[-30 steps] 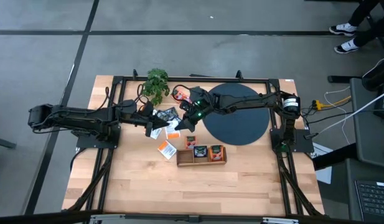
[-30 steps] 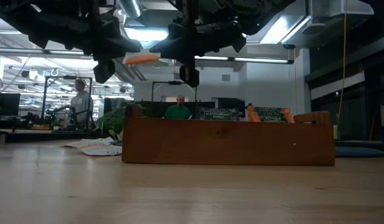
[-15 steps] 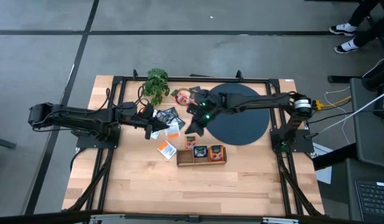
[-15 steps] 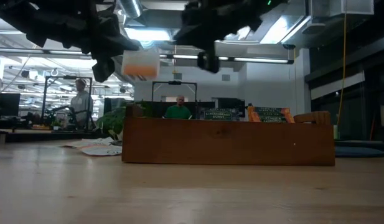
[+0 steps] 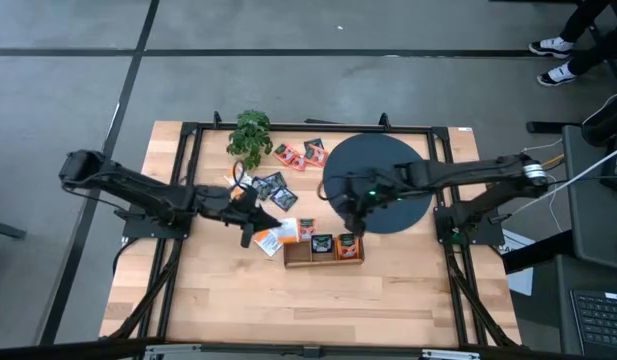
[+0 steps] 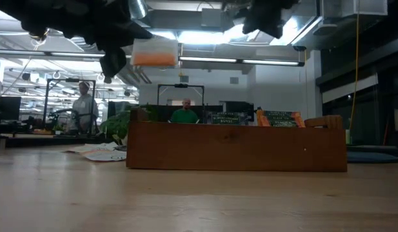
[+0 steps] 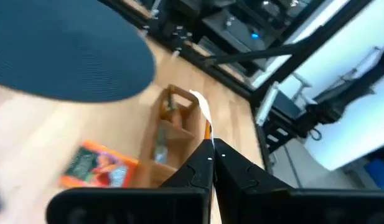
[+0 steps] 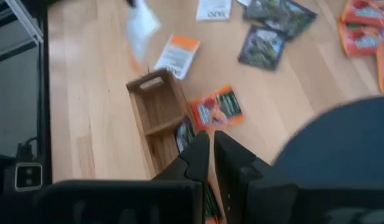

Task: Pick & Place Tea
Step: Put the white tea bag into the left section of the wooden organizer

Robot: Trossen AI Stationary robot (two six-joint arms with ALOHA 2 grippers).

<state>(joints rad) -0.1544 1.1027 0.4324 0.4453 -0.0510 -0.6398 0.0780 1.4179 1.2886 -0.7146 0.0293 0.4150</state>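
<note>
High view puts your left gripper [image 5: 250,233] left of centre, pinched shut on a white-and-orange tea packet [image 6: 154,52] held above the table [image 5: 218,290], just left of the wooden box [image 5: 323,251]. Your right gripper [image 5: 356,222], jaws nearly together and empty, hangs over that box's right end. Loose packets [image 5: 271,186] lie above, beside the black disc [image 5: 388,170].

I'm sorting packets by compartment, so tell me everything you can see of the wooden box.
The long light-brown wooden box lies flat on the pale wooden table, in front of the black disc. Thin dividers split it into a row of compartments: one end compartment looks empty, the others hold tea packets standing on edge. A white-and-orange tea packet lies by its empty end.
</note>
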